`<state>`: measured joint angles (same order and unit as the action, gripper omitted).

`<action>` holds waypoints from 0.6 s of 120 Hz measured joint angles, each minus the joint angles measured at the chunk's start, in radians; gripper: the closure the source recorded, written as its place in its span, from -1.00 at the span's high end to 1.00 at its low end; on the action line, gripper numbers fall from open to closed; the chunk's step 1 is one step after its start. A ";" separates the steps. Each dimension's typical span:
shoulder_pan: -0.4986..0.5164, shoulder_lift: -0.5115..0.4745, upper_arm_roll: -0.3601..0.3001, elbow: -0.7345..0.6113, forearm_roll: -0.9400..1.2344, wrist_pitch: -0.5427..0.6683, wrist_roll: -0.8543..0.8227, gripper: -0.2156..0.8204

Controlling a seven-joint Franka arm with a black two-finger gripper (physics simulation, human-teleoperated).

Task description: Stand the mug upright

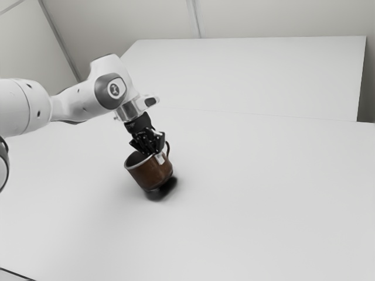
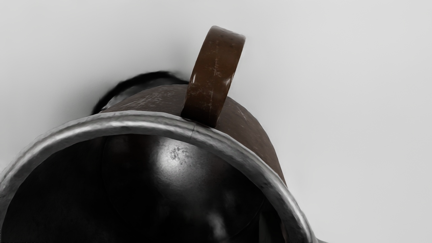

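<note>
Gripper [image 1: 157,153] closed on wall of mug [image 1: 151,174], one finger inside, one outside. Mug tilted at gripper, mouth upward, handle [image 2: 216,71] near the grip; base over surface [image 1: 252,199], contact unclear.

A big white table [image 1: 263,205] spreads across the exterior view. Past its far side is a flat white panel [image 1: 252,76] with straight edges, and a thin line runs between the two. Behind that is a pale gray wall [image 1: 281,14] with a narrow strip [image 1: 195,17] going up it. Another pale wall [image 1: 20,41] is at the exterior view's left. The wrist view shows the table too, smooth and light gray.
</note>
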<state>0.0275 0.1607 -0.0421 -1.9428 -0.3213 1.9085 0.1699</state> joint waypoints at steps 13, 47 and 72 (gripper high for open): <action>-0.016 -0.015 -0.002 -0.006 0.139 0.046 -0.015 -0.90; -0.033 -0.011 -0.007 -0.049 0.325 0.168 -0.047 -0.91; -0.034 0.018 -0.007 -0.101 0.382 0.254 -0.066 -0.91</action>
<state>-0.0061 0.1787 -0.0491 -2.0440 0.0611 2.1622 0.1038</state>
